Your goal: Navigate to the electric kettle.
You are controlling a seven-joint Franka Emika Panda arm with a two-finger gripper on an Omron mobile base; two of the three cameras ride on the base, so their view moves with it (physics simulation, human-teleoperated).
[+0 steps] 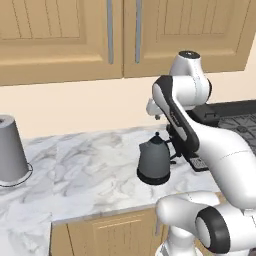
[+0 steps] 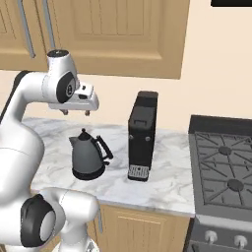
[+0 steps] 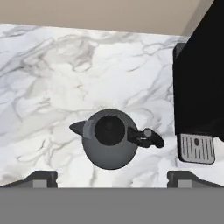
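The electric kettle [image 1: 154,162] is small, dark grey and conical, with a knobbed lid. It stands on its round black base on the marble counter [image 1: 85,170]. In the right base view the kettle [image 2: 87,158] has its spout to the left and its curved handle to the right. My gripper [image 2: 75,112] hangs well above it, pointing down, open and holding nothing. In the left base view the gripper [image 1: 155,116] sits above and a little behind the kettle. The hand view looks straight down on the kettle [image 3: 109,139], just above my open gripper [image 3: 113,179].
A tall boxy black coffee machine [image 2: 141,142] stands just right of the kettle. A gas stove [image 2: 224,167] lies beyond it on the right. A light grey cylinder roll [image 1: 10,150] stands far left on the counter. Wooden wall cabinets [image 1: 65,35] hang above.
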